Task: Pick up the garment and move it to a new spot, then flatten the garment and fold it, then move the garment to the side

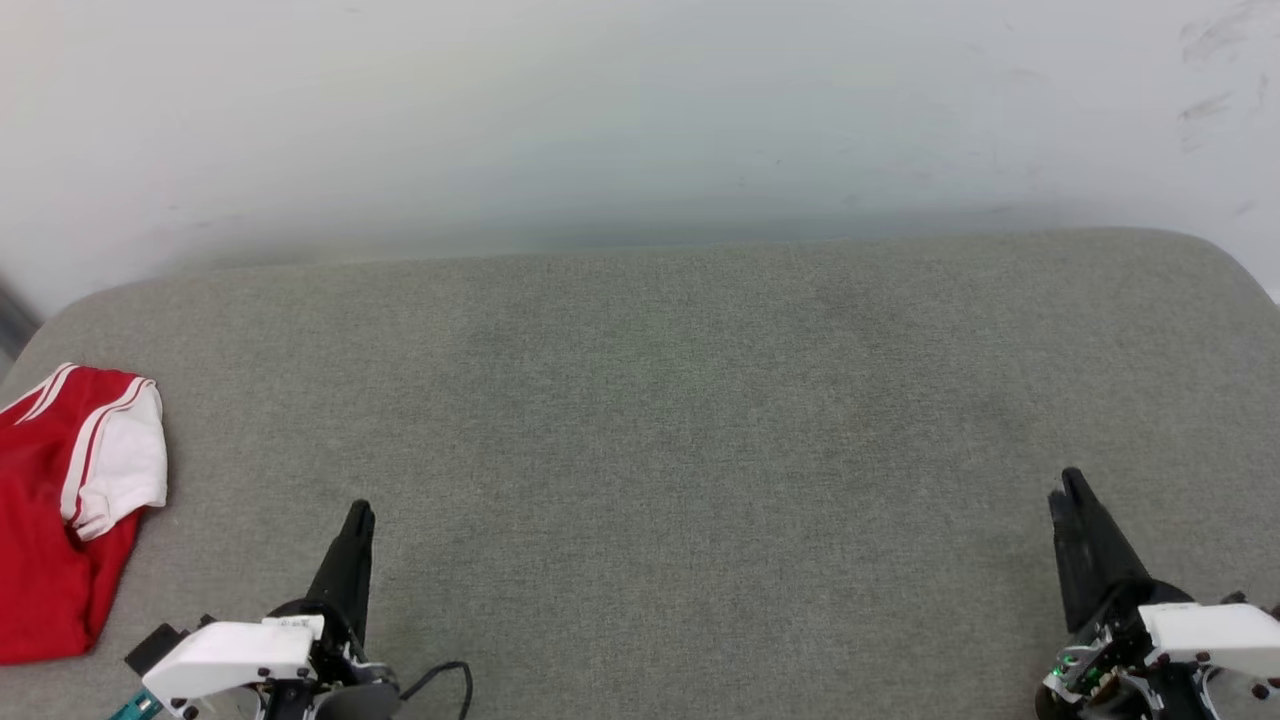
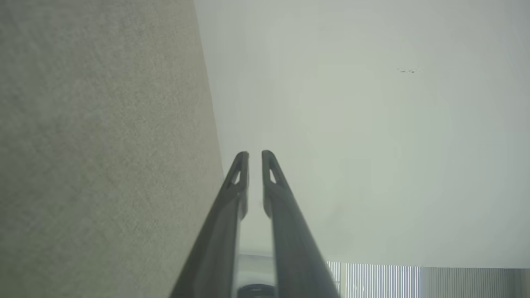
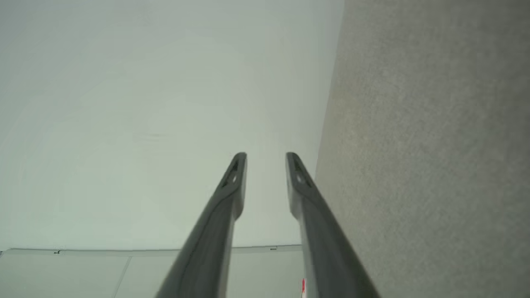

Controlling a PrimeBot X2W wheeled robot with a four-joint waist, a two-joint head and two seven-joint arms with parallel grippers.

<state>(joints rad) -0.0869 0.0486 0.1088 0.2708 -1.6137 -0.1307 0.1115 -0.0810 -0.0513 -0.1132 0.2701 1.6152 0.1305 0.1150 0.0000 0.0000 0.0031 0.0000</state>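
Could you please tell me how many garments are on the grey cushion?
1. The red garment lies at the grey cushion's left edge, left of the left gripper; the picture cuts it off, so more could lie beyond.

Item: one red jersey-style T-shirt (image 1: 45,520) with red-white stripe trim, one white sleeve showing, at the left edge of the frame. Item: one grey upholstered fabric surface (image 1: 680,430) and one pale plain wall (image 1: 600,120) across the top. Item: two grippers of two long dark fingers each, left gripper (image 1: 357,512) lower left, right gripper (image 1: 1072,485) lower right.

left jaws narrowly parted, right jaws wider
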